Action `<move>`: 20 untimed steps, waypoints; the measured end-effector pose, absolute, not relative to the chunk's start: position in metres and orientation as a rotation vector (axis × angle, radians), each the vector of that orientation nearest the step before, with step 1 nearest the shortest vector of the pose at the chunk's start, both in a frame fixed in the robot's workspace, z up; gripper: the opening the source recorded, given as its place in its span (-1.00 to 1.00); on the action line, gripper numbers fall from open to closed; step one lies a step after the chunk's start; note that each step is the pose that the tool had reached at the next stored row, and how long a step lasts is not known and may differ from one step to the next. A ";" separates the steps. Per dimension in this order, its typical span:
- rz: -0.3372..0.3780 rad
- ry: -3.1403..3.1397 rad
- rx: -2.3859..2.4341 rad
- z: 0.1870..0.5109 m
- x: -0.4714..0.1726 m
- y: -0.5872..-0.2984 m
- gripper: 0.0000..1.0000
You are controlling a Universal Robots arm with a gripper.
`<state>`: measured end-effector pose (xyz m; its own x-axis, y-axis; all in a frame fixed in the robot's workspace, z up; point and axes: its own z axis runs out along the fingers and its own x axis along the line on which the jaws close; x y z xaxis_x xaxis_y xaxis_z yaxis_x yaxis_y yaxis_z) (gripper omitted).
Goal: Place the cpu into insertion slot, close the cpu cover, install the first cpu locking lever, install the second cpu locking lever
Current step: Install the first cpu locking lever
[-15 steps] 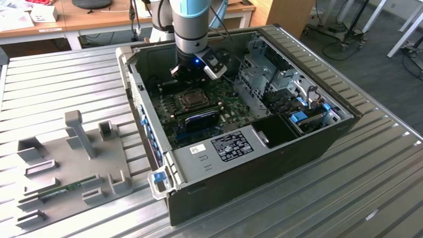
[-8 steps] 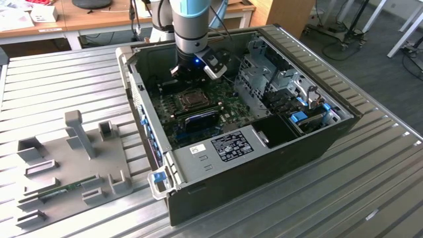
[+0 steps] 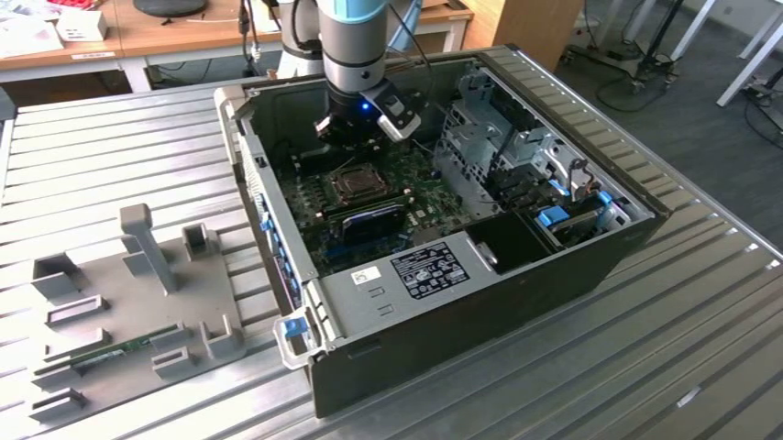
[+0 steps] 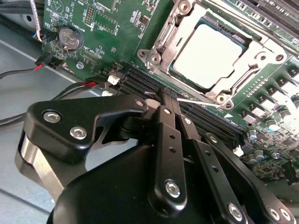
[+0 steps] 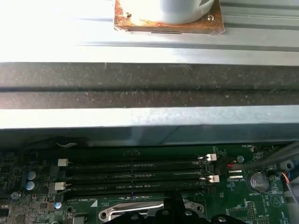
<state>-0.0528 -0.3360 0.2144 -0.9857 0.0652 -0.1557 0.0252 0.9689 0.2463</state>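
The gripper [image 4: 164, 95] is covering part of the memory slots [image 4: 140, 83]; the picture's edge is cropping the cpu cover [image 5: 135, 211].

The exterior view looks down from high, well back, over the open computer case [image 3: 465, 229]. Both wrist views sit close above its motherboard [image 4: 93, 28], sharing the memory slots [image 5: 135, 175].
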 end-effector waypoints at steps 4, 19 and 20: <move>0.367 2.949 0.068 0.215 -0.053 -0.335 -0.80; 0.364 2.919 0.069 0.214 -0.060 -0.330 -0.80; 0.364 2.917 0.068 0.214 -0.061 -0.330 -0.80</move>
<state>-0.0606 -0.3303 0.2145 -0.9788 0.0704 -0.1924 0.0210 0.9686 0.2478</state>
